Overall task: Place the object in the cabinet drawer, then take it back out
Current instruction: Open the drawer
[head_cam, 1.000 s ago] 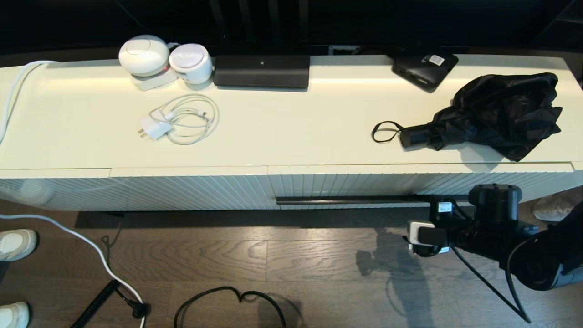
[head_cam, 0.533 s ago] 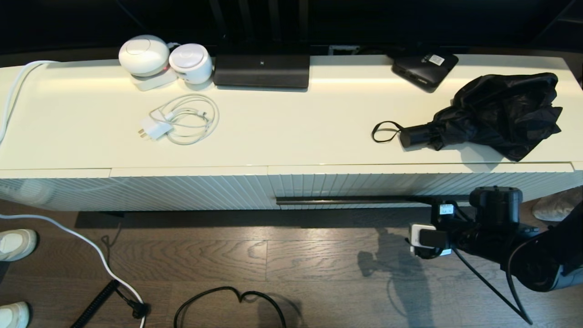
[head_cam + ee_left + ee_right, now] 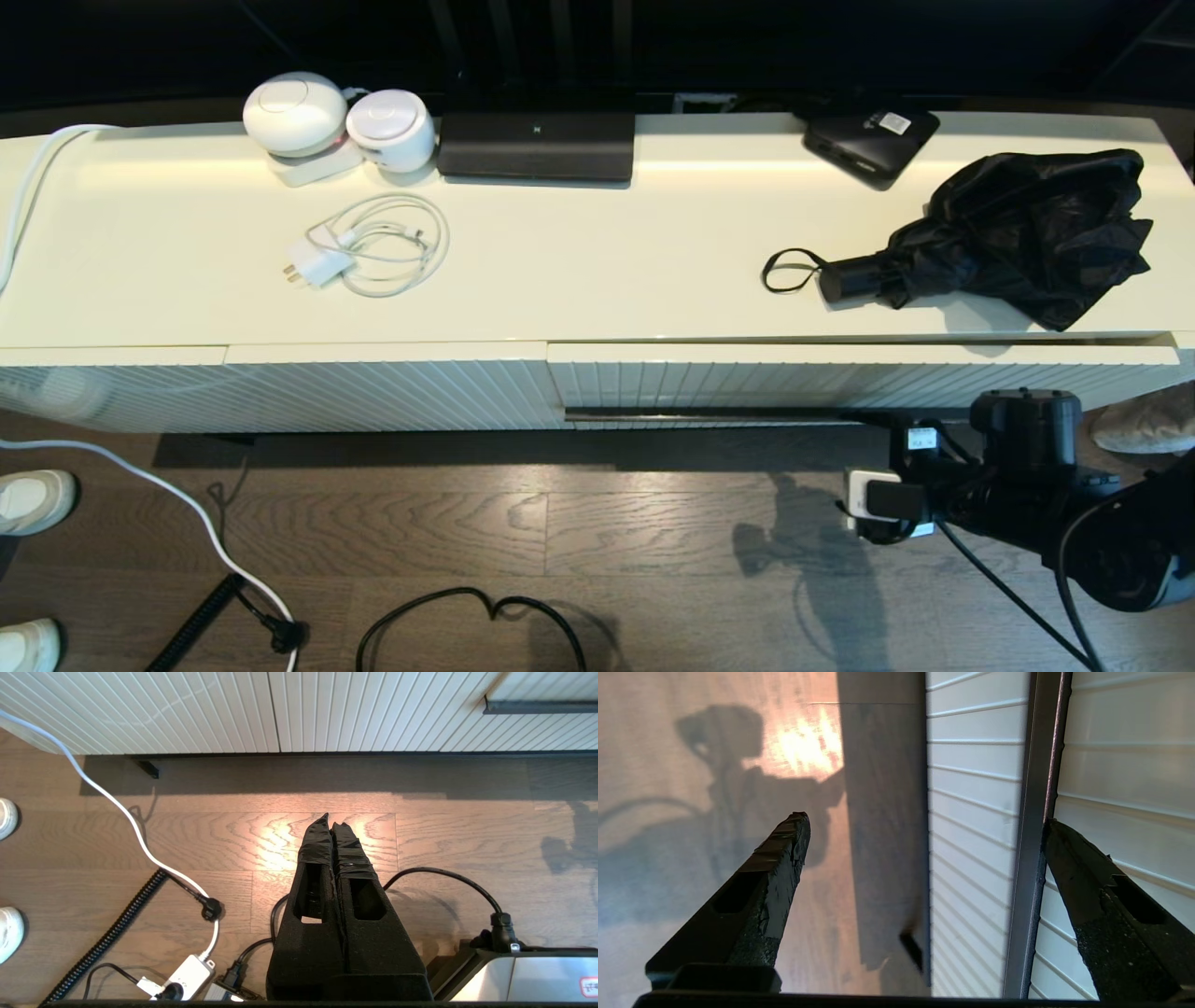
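The black folding umbrella (image 3: pixel 1022 229) lies on the right end of the cabinet top, its short handle (image 3: pixel 848 278) and wrist loop (image 3: pixel 787 271) pointing left. Below it the cabinet drawer (image 3: pixel 840 378) stands slightly pulled out, and its dark bar handle (image 3: pixel 728 413) runs along the ribbed front. My right gripper (image 3: pixel 927 820) is open and straddles that bar (image 3: pixel 1031 812). One of its fingers (image 3: pixel 1069 858) sits hooked behind the bar and the other (image 3: pixel 784 858) hangs over the floor. My left gripper (image 3: pixel 334 821) is shut and empty, parked low over the floor.
On the cabinet top are two white round devices (image 3: pixel 294 112), a black rectangular device (image 3: pixel 537 145), a flat black box with a sticker (image 3: pixel 870 135), and a white charger with coiled cable (image 3: pixel 373 247). Cables (image 3: pixel 467 607) and shoes (image 3: pixel 33 499) lie on the wood floor.
The right arm has drawn back toward me, and the drawer front has come out a little with it. A wider strip of the drawer's top edge now shows. The umbrella has not moved.
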Robot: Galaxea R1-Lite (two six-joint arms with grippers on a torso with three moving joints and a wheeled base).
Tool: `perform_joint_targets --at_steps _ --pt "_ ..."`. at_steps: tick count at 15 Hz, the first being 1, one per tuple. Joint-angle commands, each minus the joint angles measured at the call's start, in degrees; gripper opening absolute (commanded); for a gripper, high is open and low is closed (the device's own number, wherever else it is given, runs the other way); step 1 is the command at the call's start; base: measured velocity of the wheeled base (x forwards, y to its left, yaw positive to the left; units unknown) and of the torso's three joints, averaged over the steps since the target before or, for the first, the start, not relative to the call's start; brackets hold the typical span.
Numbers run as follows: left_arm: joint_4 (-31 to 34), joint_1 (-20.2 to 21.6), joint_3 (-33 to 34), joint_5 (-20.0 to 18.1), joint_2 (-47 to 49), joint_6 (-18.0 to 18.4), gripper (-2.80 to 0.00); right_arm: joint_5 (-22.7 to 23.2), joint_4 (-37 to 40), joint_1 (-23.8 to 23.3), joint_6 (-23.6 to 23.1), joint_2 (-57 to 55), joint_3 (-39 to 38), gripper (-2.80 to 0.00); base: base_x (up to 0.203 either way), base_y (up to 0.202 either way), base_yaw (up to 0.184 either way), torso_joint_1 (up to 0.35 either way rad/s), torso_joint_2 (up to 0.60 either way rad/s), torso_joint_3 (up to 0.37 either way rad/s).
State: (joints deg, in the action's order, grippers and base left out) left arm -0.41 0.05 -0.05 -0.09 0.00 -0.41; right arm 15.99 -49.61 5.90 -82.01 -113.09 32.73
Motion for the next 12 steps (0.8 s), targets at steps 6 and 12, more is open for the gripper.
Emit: perform_joint_targets --at_steps 6,12 --pt "-0.03 -0.05 -0.04 0.00 0.00 -0.02 -2.80 0.09 -1.14 -0.10 -0.35 -0.52 -4.98 0.00 0.000 0.000 0.000 0.000 0.00 0.000" --pt "-0.03 -0.03 -0.03 0.00 0.00 -0.02 -2.80 0.09 -3.90 -0.26 -0.35 0.85 -11.35 0.00 0.000 0.000 0.000 0.000 0.00 0.000"
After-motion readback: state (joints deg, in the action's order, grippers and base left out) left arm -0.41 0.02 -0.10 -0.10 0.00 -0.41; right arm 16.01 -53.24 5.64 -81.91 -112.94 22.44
